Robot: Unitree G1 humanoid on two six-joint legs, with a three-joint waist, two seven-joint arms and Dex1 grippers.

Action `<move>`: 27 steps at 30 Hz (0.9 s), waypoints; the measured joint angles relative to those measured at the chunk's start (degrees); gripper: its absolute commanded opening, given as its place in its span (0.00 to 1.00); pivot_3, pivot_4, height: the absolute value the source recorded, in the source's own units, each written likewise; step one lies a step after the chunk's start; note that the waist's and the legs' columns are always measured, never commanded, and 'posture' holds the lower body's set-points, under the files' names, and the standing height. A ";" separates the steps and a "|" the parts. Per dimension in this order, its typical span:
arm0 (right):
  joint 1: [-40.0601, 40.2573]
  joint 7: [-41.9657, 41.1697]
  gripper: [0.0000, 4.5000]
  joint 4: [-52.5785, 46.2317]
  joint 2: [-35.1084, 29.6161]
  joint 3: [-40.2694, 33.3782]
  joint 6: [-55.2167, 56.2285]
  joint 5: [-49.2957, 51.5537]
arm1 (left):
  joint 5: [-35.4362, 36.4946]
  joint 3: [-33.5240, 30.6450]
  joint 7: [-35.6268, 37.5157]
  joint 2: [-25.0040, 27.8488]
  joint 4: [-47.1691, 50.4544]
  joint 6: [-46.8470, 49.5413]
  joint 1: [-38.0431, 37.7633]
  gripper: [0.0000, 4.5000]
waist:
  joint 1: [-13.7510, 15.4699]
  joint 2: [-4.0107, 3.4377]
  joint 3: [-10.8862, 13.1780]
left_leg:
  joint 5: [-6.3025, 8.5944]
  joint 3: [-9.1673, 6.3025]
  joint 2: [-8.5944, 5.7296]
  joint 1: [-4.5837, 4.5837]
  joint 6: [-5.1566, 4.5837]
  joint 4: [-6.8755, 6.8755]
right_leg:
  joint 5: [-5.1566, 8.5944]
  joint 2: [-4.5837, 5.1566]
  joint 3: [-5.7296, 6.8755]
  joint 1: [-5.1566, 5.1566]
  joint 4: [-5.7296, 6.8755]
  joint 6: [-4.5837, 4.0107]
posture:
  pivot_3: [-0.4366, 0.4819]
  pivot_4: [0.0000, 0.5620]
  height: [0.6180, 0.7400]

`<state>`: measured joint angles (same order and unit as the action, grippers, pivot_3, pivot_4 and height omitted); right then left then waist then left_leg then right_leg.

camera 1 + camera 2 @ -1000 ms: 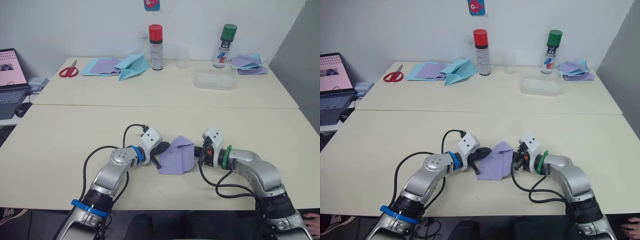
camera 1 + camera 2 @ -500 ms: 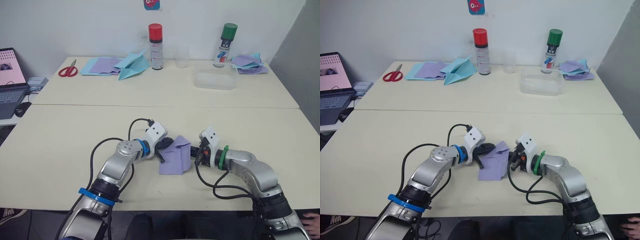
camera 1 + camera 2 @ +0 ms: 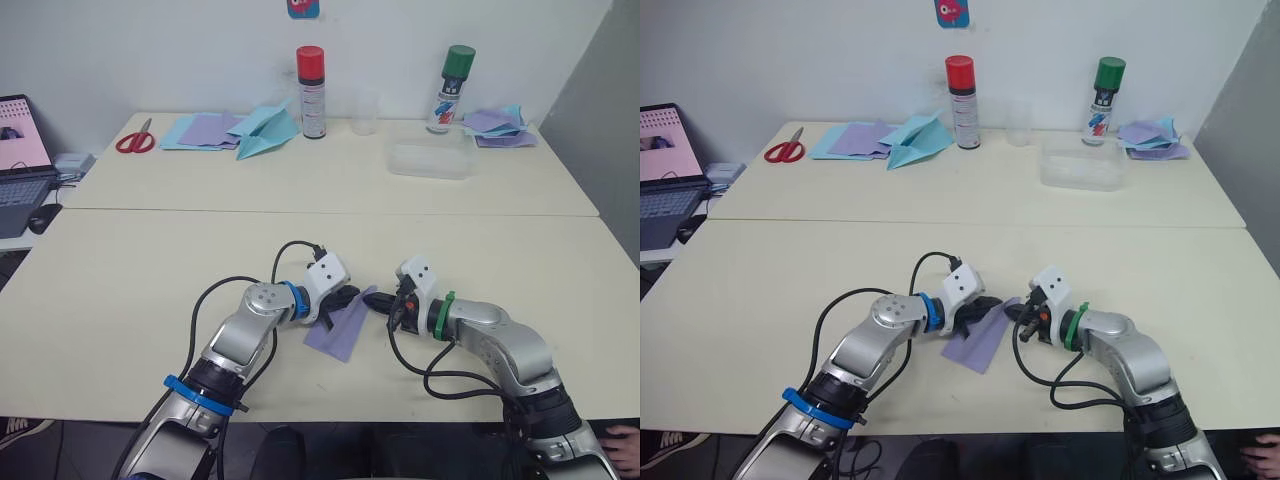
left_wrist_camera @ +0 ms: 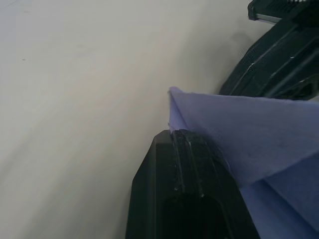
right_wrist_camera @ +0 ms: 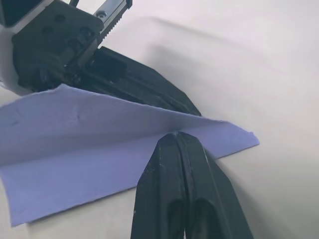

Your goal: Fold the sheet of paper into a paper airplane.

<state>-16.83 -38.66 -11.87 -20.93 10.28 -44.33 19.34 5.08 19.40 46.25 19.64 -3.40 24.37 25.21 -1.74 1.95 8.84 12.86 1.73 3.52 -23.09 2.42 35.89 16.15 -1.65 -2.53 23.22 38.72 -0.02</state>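
Item: sheet of paper [image 3: 338, 326], lavender, partly folded. It is located near the front edge of the near table [image 3: 120, 290], between the two grippers, with its lower flap resting on the tabletop and its upper fold raised off it.

Left gripper [image 3: 345, 301]: clamped on the sheet's left upper edge. In the left wrist view the paper [image 4: 249, 144] is seen emerging from behind one black finger [image 4: 192, 184]. The hold is judged to steady the fold.

Right gripper [image 3: 1020, 316]: fingers pressed together on the sheet's right corner, as seen in the right wrist view [image 5: 177, 164]. The paper is thus pinched from both sides, apparently so that a crease can be drawn taut and set.

Stage: judged early; no pointed nose or wings are formed yet.

Far table, not in use: red scissors [image 3: 136, 139], light-blue paper plane [image 3: 265, 132], red-capped spray can [image 3: 311, 92], green-capped spray can [image 3: 451, 88], clear tray [image 3: 430, 160], spare paper stacks [image 3: 500, 127]. A laptop [image 3: 22, 165] is placed at the left.
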 measured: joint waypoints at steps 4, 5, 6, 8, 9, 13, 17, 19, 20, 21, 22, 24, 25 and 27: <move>-0.01 0.07 0.00 -0.05 -0.06 -0.02 -0.01 0.03 | 2.28 -1.31 0.80 -0.80 1.07 2.48 -0.48 0.00 | -0.05 0.01 0.06 | 0.00 -0.01 0.00 0.00 0.00 0.01 | 0.00 -0.09 0.01 0.01 0.01 0.00 | 0.48 0.27 1.00; -0.02 0.08 0.00 -0.05 -0.06 -0.02 -0.01 0.02 | 2.69 -1.46 0.83 -0.77 1.21 2.86 -0.48 0.00 | -0.06 0.00 0.06 | 0.00 -0.01 0.00 0.00 0.00 0.01 | 0.00 -0.12 0.01 0.01 0.02 0.00 | 0.48 0.27 1.00; -0.02 0.11 0.00 -0.05 -0.08 -0.02 -0.01 0.01 | 2.92 -1.64 1.02 -0.65 1.35 3.20 -0.49 0.00 | -0.06 0.00 0.06 | 0.00 -0.01 0.00 0.00 0.00 0.01 | 0.00 -0.16 0.01 0.01 0.02 0.00 | 0.48 0.27 1.00; -0.02 0.12 0.00 -0.05 -0.15 -0.02 -0.01 0.01 | 3.37 -1.81 1.54 -0.17 1.68 4.15 -0.49 0.00 | -0.07 0.00 0.06 | 0.00 -0.01 0.00 0.01 0.00 0.00 | 0.00 -0.21 0.02 0.02 0.02 0.00 | 0.48 0.27 1.00; -0.02 0.13 0.00 -0.05 -0.18 -0.02 -0.01 0.01 | 3.71 -1.82 1.83 0.10 1.93 4.54 -0.50 0.00 | -0.07 0.00 0.06 | 0.00 -0.01 0.01 0.01 0.00 0.00 | 0.00 -0.22 0.02 0.03 0.03 0.00 | 0.48 0.27 1.00; -0.05 0.10 0.00 -0.05 -0.34 -0.03 0.00 0.00 | 6.45 -2.65 3.23 0.44 4.01 9.54 -0.81 0.00 | -0.08 0.00 0.07 | 0.00 -0.02 0.02 0.01 0.00 0.00 | 0.01 -0.23 0.02 0.04 0.05 -0.01 | 0.48 0.27 1.00; -0.33 0.35 0.00 -0.03 -0.35 -0.08 0.01 -0.09 | 10.19 -2.75 4.47 0.06 6.34 15.00 -1.07 0.00 | -0.07 0.00 0.09 | 0.00 -0.03 0.01 0.00 0.00 0.02 | 0.01 -0.22 -0.01 0.04 0.07 -0.01 | 0.48 0.27 1.00; -0.49 0.40 0.00 -0.03 -0.36 -0.13 0.01 -0.10 | 10.98 -2.78 4.43 -0.26 6.70 16.23 -1.09 0.00 | -0.09 0.01 0.10 | 0.00 -0.03 0.00 0.01 0.00 0.03 | 0.00 -0.23 -0.01 0.04 0.07 -0.01 | 0.48 0.27 1.00; -0.48 0.40 0.00 -0.03 -0.35 -0.12 0.01 -0.10 | 11.52 -2.81 4.42 -0.29 7.08 16.80 -1.18 0.00 | -0.09 0.00 0.10 | 0.00 -0.03 0.01 0.01 0.00 0.03 | 0.00 -0.23 -0.01 0.04 0.08 -0.01 | 0.48 0.27 1.00; -0.49 0.40 0.00 -0.03 -0.35 -0.12 0.01 -0.10 | 11.80 -2.83 4.41 -0.26 7.36 17.04 -1.27 0.00 | -0.08 0.00 0.10 | 0.00 -0.04 0.01 0.01 0.00 0.03 | 0.01 -0.23 -0.01 0.05 0.08 -0.01 | 0.48 0.27 1.00; -0.49 0.40 0.00 -0.03 -0.35 -0.12 0.01 -0.10 | 11.79 -2.80 4.39 -0.17 7.41 17.03 -1.30 0.00 | -0.08 0.00 0.10 | 0.00 -0.04 0.02 0.01 0.00 0.03 | 0.01 -0.24 0.00 0.05 0.08 -0.01 | 0.48 0.27 1.00; -0.49 0.37 0.00 -0.03 -0.34 -0.08 0.01 -0.08 | 11.25 -2.28 4.27 0.66 7.37 16.38 -1.33 0.00 | -0.07 0.00 0.10 | 0.00 -0.04 0.02 0.03 0.00 0.02 | 0.01 -0.25 0.00 0.05 0.10 -0.02 | 0.48 0.27 1.00; -0.49 0.37 0.00 -0.03 -0.34 -0.08 0.01 -0.08 | 10.71 -1.95 4.10 0.98 7.25 16.07 -1.33 0.00 | -0.08 0.00 0.10 | 0.00 -0.04 0.03 0.03 0.00 0.02 | 0.01 -0.25 0.00 0.05 0.12 -0.02 | 0.48 0.27 1.00; -0.49 0.35 0.00 -0.03 -0.34 -0.08 0.01 -0.07 | 9.54 -1.26 3.50 1.45 6.79 15.17 -1.35 0.00 | -0.07 0.00 0.10 | 0.00 -0.04 0.02 0.03 0.00 0.03 | 0.01 -0.25 0.00 0.05 0.12 -0.02 | 0.48 0.27 1.00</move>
<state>-17.32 -38.31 -11.90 -21.27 10.20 -44.32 19.27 14.62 18.14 49.75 21.09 3.38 39.54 23.86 -1.81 1.95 8.94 12.86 1.69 3.54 -23.06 2.42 35.92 16.15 -1.89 -2.53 23.28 38.84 -0.05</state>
